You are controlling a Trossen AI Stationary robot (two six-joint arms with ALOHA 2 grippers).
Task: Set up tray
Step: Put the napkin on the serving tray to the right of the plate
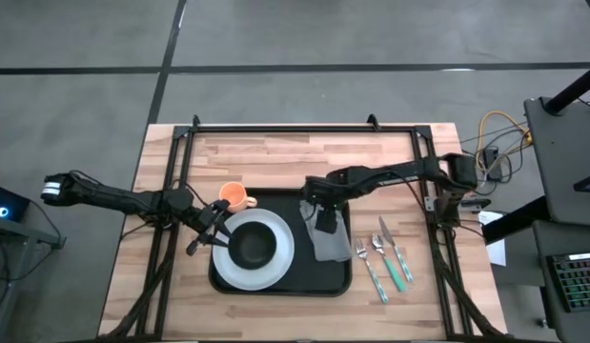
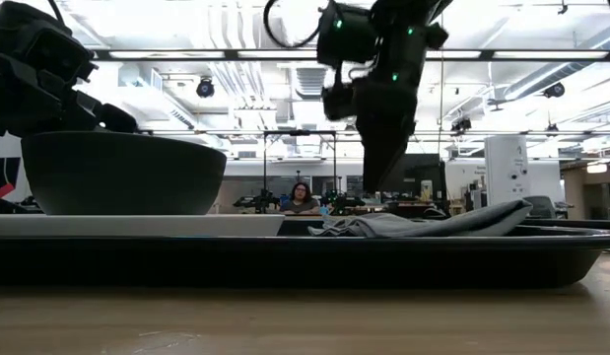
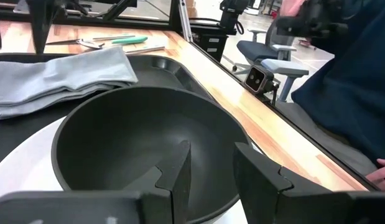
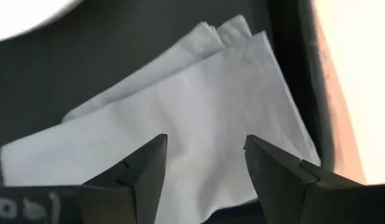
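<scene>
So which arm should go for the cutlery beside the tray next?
Probably the right. The right gripper hangs open over the napkin at the tray's right edge, nearest the cutlery on the table. The left gripper is across the tray by the bowl.

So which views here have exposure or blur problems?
Low view: bright ceiling lights backlight the scene, so the bowl and right gripper read as silhouettes. Right wrist view: the napkin looks overexposed, with the tabletop beyond blown out. Left wrist view: its own fingers are soft.

Wood table (image 1: 275, 157): tray (image 1: 335, 282), orange cup (image 1: 233, 196), prob. 3 utensils (image 1: 388, 259).
</scene>
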